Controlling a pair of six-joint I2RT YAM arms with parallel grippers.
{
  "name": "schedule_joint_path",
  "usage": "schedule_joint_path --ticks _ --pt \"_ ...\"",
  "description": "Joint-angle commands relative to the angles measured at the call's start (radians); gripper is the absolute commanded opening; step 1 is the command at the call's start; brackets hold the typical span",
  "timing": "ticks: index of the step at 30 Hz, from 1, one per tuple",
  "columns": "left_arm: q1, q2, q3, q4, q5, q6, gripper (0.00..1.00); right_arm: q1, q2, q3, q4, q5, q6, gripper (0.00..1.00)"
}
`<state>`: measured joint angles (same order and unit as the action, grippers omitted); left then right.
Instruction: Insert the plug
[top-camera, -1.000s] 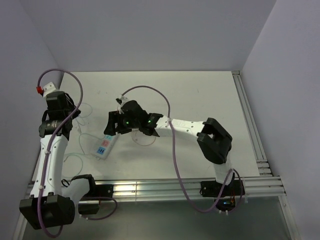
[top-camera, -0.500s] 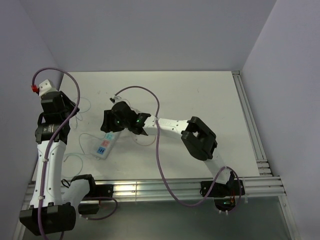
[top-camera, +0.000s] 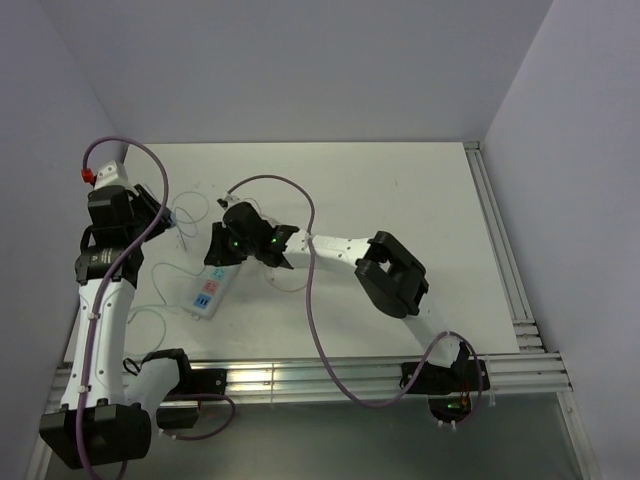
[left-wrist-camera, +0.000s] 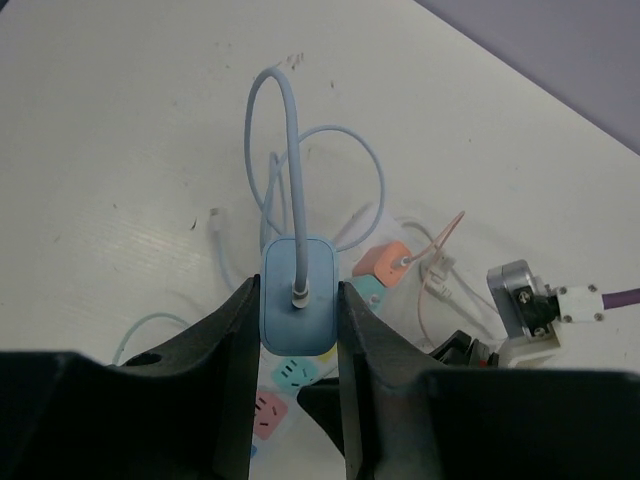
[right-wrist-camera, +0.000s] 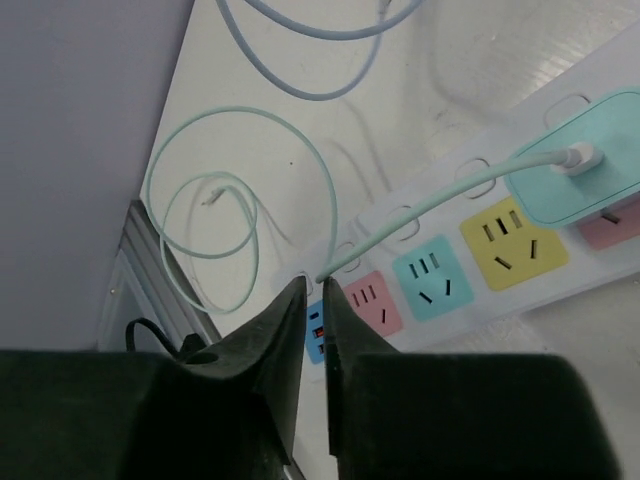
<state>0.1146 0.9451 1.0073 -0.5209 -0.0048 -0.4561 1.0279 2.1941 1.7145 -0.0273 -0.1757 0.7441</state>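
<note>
Blue plug (left-wrist-camera: 297, 322) clamped by the left gripper (left-wrist-camera: 296, 292) hides part of the power strip (right-wrist-camera: 565, 108) below, where the right gripper (right-wrist-camera: 313, 285) pinches a mint cable (right-wrist-camera: 440, 198).

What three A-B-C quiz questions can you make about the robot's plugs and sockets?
1. Where is the blue charger plug? A) between the left gripper's fingers B) stuck to the wall C) inside a box
2. What colour is the socket beside the mint charger? A) black B) yellow C) purple
3. How is the mint charger? A) seated on the power strip B) hanging in the air C) broken in two
Answers: 1 A, the left wrist view shows the fingers clamping its sides. 2 B, it sits between that charger and a teal socket. 3 A, its body rests flat on the strip.
</note>
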Motion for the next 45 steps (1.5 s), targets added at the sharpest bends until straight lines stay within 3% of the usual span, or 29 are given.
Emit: schedule_joint_path --ticks 1,3,6,12,19,28,38,45 --pt "0.002 -0.031 -0.018 0.051 0.009 0.02 0.0 -0.038 0.009 0.031 0.075 -0.082 0.035 0.17" --pt "0.002 -0.032 -0.024 0.055 0.009 0.027 0.0 -0.049 -0.01 0.014 0.101 -0.1 0.04 0.06" --pt "0.002 -0.023 -0.026 0.061 0.046 0.043 0.0 -0.069 -0.036 -0.01 0.124 -0.136 0.055 0.0" --pt "0.002 0.086 -0.009 0.03 0.242 0.115 0.0 -0.106 -0.068 -0.059 0.174 -0.246 0.083 0.0" --pt "-0.001 0.176 -0.048 0.044 0.307 0.137 0.0 -0.157 -0.047 -0.044 0.211 -0.39 0.123 0.0" --pt "-0.084 0.245 -0.084 0.051 0.258 0.135 0.0 -0.157 -0.04 -0.062 0.25 -0.435 0.175 0.01" --pt "-0.104 0.25 -0.232 0.226 0.223 0.096 0.0 -0.154 -0.05 -0.09 0.287 -0.456 0.198 0.02" --pt "-0.104 0.163 -0.325 0.363 0.275 0.157 0.0 -0.149 -0.057 -0.102 0.296 -0.475 0.198 0.15"
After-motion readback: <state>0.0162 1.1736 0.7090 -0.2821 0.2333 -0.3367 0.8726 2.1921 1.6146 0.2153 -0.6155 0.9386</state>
